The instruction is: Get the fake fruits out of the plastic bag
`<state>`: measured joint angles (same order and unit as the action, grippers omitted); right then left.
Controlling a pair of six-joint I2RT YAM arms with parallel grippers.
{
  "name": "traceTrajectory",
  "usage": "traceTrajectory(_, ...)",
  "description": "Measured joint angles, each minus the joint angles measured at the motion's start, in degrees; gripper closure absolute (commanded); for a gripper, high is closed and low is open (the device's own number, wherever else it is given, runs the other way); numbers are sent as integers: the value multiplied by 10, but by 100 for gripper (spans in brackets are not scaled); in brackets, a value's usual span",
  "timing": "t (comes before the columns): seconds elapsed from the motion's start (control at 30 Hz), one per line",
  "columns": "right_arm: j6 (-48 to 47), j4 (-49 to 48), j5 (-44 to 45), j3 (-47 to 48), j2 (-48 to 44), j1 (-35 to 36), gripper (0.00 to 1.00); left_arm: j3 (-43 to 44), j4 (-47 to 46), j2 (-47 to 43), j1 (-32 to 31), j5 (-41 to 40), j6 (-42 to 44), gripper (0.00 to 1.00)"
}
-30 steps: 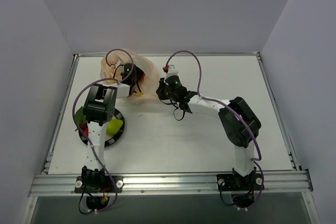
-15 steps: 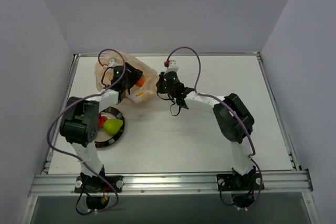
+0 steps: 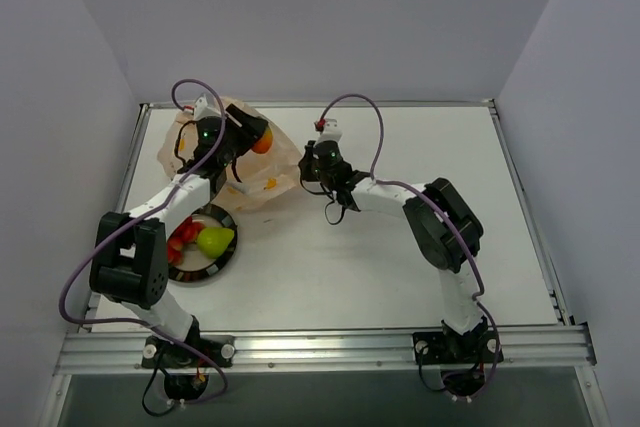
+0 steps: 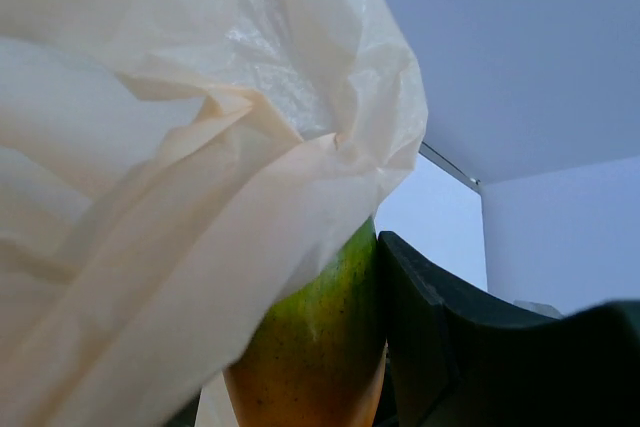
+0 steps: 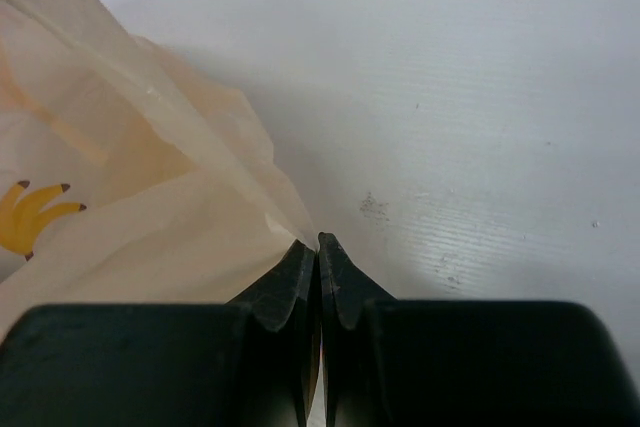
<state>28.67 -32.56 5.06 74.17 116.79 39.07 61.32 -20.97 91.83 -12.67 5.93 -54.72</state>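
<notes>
The peach plastic bag (image 3: 262,169) with banana prints lies at the back left of the table. My left gripper (image 3: 252,137) is shut on the orange-to-green mango (image 3: 262,143) at the bag's top. In the left wrist view the mango (image 4: 322,347) sits against one black finger (image 4: 430,347), with bag film (image 4: 170,197) draped over it. My right gripper (image 3: 304,173) is shut on the bag's right edge; in the right wrist view the jaws (image 5: 317,247) pinch the film (image 5: 150,247). A yellow-green pear (image 3: 215,240) and red pieces (image 3: 182,239) lie on the plate.
The round black-rimmed plate (image 3: 205,270) sits at the front left, just below the bag. Raised table rails (image 3: 320,104) run along the front edge. Purple cables loop above both arms.
My left gripper has moved back and up out of the bag's inside, carrying the mango toward the bag's top. My left arm has swung left. The right gripper has stayed pinched on the bag.
</notes>
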Motion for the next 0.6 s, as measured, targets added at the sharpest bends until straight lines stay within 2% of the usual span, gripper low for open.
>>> traceTrajectory(0.07, 0, -6, 1, -15, -2, 0, 100, 15, -7, 18, 0, 23, -3, 78)
traceTrajectory(0.2, -5, -6, 18, -33, -3, 0, 100, 94, 0, 82, 0, 63, -12, 88)
traceTrajectory(0.47, -37, 2, 97, -10, -37, 0, 100, 350, 64, 196, 0, 158, -42, 91)
traceTrajectory(0.53, -48, 3, 116, 12, -42, 2, 100, 378, 42, 205, 0, 192, -71, 92)
traceTrajectory(0.6, -56, 2, 124, 29, -42, 4, 100, 365, 14, 198, 0, 216, -98, 94)
